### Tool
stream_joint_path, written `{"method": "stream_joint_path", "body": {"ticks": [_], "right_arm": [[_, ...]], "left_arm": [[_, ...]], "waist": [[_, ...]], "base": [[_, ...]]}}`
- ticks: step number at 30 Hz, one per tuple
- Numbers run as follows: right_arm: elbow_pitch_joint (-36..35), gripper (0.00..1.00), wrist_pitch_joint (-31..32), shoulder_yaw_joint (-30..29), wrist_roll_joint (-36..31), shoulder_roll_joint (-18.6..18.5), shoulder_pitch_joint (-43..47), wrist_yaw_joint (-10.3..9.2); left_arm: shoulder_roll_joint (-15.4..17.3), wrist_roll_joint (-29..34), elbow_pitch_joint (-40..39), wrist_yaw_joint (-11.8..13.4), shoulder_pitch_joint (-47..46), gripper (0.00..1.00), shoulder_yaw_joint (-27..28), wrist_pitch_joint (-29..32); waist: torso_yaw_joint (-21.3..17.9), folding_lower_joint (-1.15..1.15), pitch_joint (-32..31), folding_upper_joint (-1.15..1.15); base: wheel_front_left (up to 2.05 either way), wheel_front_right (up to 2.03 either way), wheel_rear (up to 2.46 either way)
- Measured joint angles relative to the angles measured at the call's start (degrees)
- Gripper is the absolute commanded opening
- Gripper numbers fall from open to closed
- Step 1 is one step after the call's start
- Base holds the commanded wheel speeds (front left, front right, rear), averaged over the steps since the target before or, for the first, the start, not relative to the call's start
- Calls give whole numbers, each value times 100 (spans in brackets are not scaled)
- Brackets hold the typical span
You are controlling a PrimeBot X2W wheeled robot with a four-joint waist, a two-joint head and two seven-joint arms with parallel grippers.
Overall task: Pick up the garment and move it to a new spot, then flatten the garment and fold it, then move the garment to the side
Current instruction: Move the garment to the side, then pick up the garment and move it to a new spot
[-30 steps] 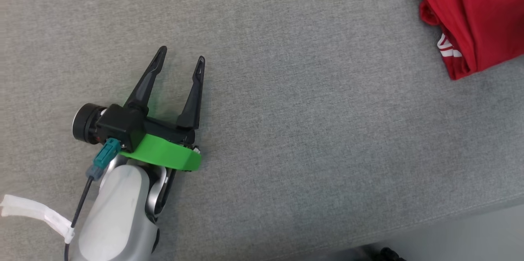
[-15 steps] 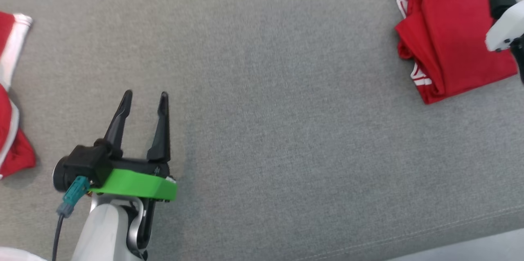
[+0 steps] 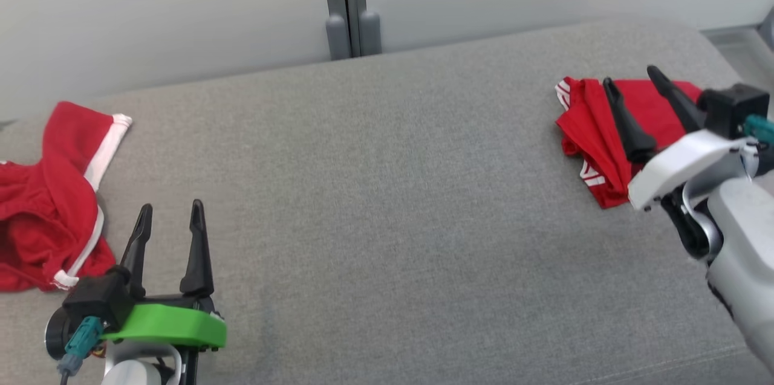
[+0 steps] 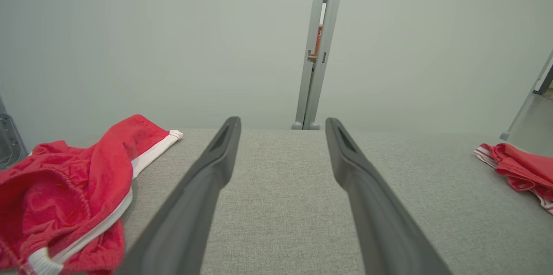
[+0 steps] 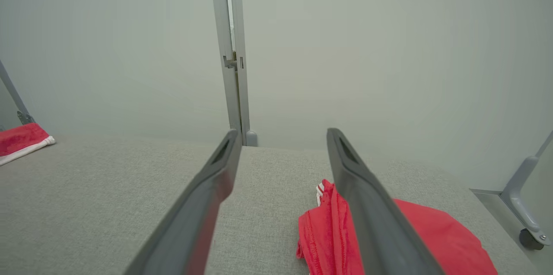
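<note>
- The crumpled red garment [image 3: 42,203], trimmed in white, lies at the left end of the grey fabric worktop [image 3: 387,191]. It sits close to the far edge and runs off the head view's left side.
- Just right of it, the left end effector [image 3: 171,207] hovers near the front, fingers spread wide and holding nothing.
- The middle of the worktop is a broad bare stretch from the far edge, which runs along the pale wall [image 3: 181,10] and a grey post [image 3: 344,4], to the front.
- The folded red garment [image 3: 583,125] lies near the rounded right end.
- The right end effector [image 3: 629,75] is over that garment, fingers wide apart and gripping nothing.
</note>
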Motion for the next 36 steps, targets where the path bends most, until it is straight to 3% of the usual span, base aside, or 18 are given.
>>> {"method": "stream_joint_path", "body": {"ticks": [6,14,28,36], "right_arm": [[-946,100,-1,-853,-591,342,1221,0],[-1383,100,-1,-1599,-1022,914,2238,-1],[-1429,100,-1,-1561,-1239,1069,2492,0],[-1566,100,-1,-1492,-1245,1307,2584,0]], "left_arm": [[-60,-91,44,-7,231,100,118,0],[-115,34,46,-20,513,100,274,-1],[-185,265,-59,-34,623,100,337,0],[-187,379,-112,-52,573,100,336,-1]], "waist": [[66,0,-332,0],[167,0,-465,0],[304,0,-531,0],[625,0,-554,0]], "base": [[0,0,0],[0,0,0],[0,0,0],[0,0,0]]}}
